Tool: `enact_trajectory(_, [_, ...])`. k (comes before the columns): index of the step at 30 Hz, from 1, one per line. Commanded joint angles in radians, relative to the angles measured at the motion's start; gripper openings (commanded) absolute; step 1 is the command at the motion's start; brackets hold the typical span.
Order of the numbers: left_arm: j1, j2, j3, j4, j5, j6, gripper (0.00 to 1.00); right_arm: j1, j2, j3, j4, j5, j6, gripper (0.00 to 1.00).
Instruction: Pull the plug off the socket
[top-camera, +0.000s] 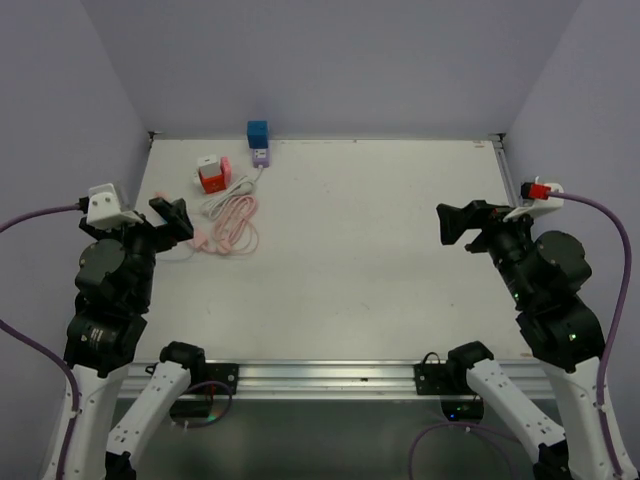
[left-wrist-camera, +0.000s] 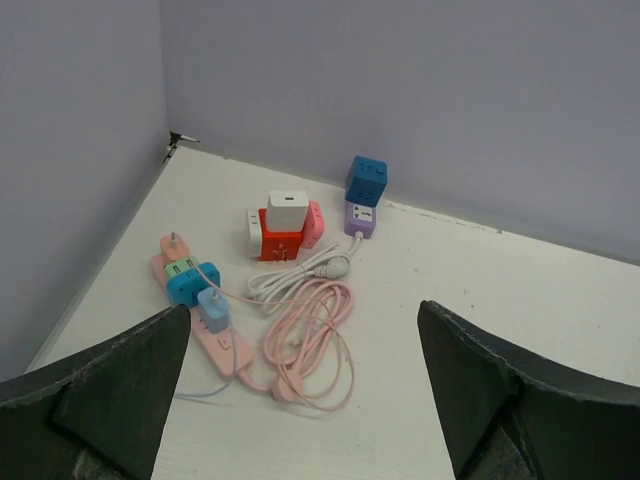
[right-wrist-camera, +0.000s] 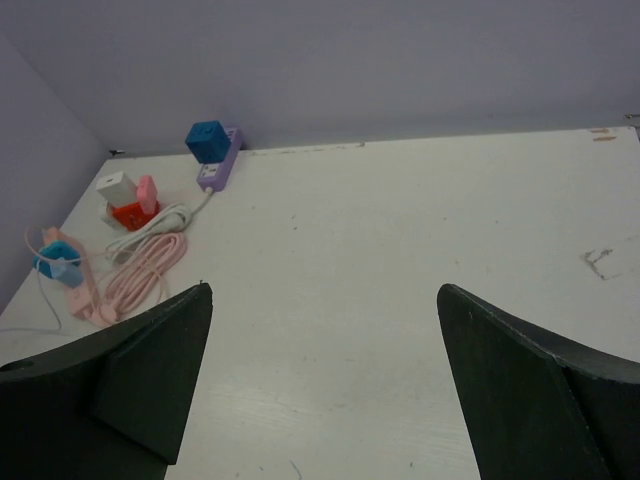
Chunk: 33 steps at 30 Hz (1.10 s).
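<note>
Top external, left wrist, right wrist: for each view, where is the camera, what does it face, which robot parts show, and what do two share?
Top external: above, behind the bases, looking down on the white table; both arms show.
Left wrist: faces the far-left corner; own black fingers.
Right wrist: faces far left; own black fingers.
Shared: blue cube adapter on purple strip.

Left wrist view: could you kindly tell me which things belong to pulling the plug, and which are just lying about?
For the job (which pair is unclear): pink power strip with its teal plug; purple strip with blue cube; red socket cube with white plug.
Lying about: coiled pink cable; white cable.
</note>
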<state>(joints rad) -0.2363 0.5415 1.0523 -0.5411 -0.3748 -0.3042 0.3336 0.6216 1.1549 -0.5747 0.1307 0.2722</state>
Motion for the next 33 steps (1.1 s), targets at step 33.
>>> enact_trajectory(33, [0.156,0.779,-0.078,0.236,-0.249,-0.400,1.00,-0.002,0.138,-0.215,0.058,-0.424,0.131,0.99])
